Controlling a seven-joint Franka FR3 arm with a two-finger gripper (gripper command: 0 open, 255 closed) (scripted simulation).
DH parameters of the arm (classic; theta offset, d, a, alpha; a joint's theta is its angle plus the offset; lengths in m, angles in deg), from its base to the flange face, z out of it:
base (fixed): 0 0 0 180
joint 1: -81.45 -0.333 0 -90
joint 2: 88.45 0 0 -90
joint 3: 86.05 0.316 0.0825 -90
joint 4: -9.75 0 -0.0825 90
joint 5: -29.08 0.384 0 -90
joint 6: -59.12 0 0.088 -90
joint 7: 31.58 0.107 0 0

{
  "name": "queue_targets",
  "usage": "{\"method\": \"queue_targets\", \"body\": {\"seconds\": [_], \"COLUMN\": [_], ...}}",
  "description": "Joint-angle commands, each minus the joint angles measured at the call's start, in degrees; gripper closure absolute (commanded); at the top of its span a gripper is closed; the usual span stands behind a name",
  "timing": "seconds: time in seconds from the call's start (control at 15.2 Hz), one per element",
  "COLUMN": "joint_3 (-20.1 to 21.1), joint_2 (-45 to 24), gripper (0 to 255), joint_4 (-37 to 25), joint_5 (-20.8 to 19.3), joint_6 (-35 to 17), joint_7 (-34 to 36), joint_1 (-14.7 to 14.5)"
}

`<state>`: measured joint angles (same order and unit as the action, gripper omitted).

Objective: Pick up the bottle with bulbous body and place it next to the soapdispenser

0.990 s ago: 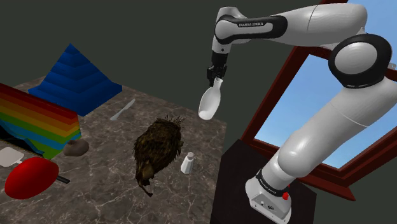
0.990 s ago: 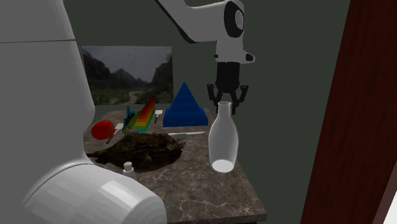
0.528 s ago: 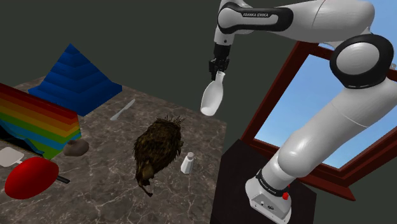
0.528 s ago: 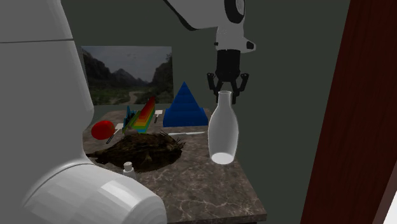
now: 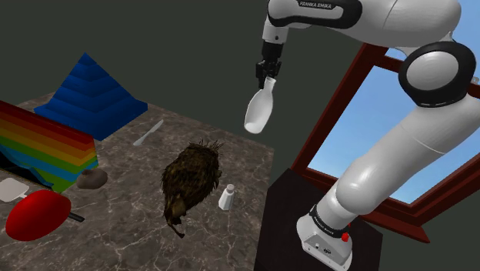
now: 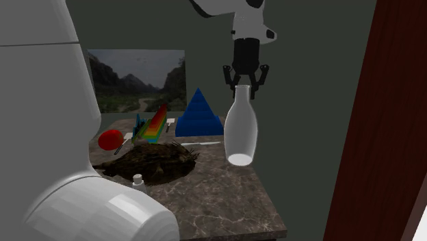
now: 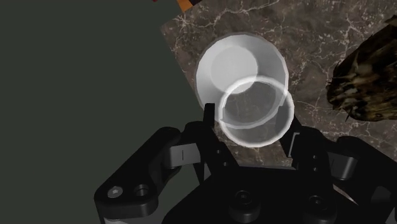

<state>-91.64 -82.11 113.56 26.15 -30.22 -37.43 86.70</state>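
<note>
Bottle: the pale bulbous bottle (image 5: 258, 110) hangs in the air, high above and somewhat beyond the soap dispenser (image 5: 227, 198) as the shoulder view shows it. Its base is down and its body is slightly tilted.
Fingers: the black gripper (image 6: 245, 81) has its fingers (image 7: 205, 127) clamped on the bottle's narrow neck just below the rim, and nothing else supports the bottle.
Soap dispenser: small, white and upright on the dark marbled counter (image 5: 131, 223), near the counter edge on the stand's side. The bristly brown animal figure (image 5: 191, 181) is just beside it.
Risk, slip: the hold is on a thin, smooth-looking neck with the wide body hanging below, so a quick swing could let the bottle pivot or slide out.
Risk, collision: free space beside the soap dispenser looks narrow — the animal figure on one side, the counter edge on the other. A descent off line could knock the dispenser over or land the bottle on the bristles.
Risk, release: if let go while tilted, the bottle may topple and roll off the edge near the soap dispenser.
Count: one bottle, one soap dispenser, one animal figure, one blue stepped pyramid (image 5: 88, 88), one rainbow stepped block (image 5: 38, 146), one red rounded object (image 5: 37, 214), one small brown lump (image 5: 92, 179), two pale utensils (image 5: 148, 132) — the last six all lie beyond the animal figure from the soap dispenser.
</note>
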Motion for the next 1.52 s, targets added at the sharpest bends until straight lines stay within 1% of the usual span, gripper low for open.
{"method": "queue_targets", "body": {"seconds": [0.0, 0.79, 1.45], "joint_3": [0.0, 0.0, -0.1], "joint_2": [-0.3, -2.6, -6.6], "gripper": [255, 255, 255], "joint_4": [-2.1, -14.2, -27.1], "joint_5": [0.0, 0.2, 0.4], "joint_6": [1.8, 11.6, 20.6], "joint_7": [0.0, -0.6, -1.2], "joint_1": [0.0, 0.0, 0.1]}}
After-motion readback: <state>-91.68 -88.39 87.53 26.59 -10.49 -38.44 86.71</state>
